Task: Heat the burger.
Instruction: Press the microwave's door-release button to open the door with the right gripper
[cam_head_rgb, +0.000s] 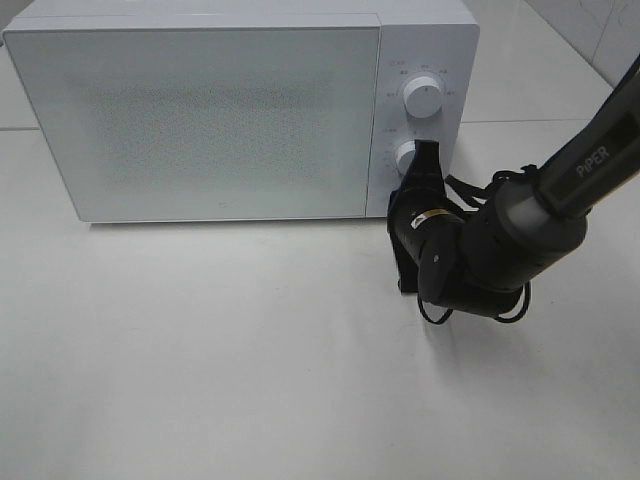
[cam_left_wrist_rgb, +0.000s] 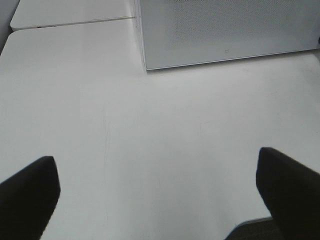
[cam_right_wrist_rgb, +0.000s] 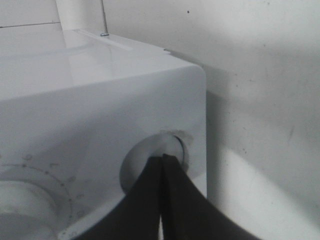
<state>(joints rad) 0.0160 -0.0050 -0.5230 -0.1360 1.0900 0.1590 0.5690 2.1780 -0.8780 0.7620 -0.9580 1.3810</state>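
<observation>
A robotics lab staged as a kitchen corner. A white microwave (cam_head_rgb: 200, 110) sits on a plain white bench (cam_head_rgb: 250, 380), with a black PiPER arm (cam_head_rgb: 590, 160) at its right and pale tiles (cam_head_rgb: 595, 30) far right.

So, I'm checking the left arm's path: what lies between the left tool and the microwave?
Only bare white table, as the left wrist view shows; the left tool hangs open, short of the microwave.
</observation>
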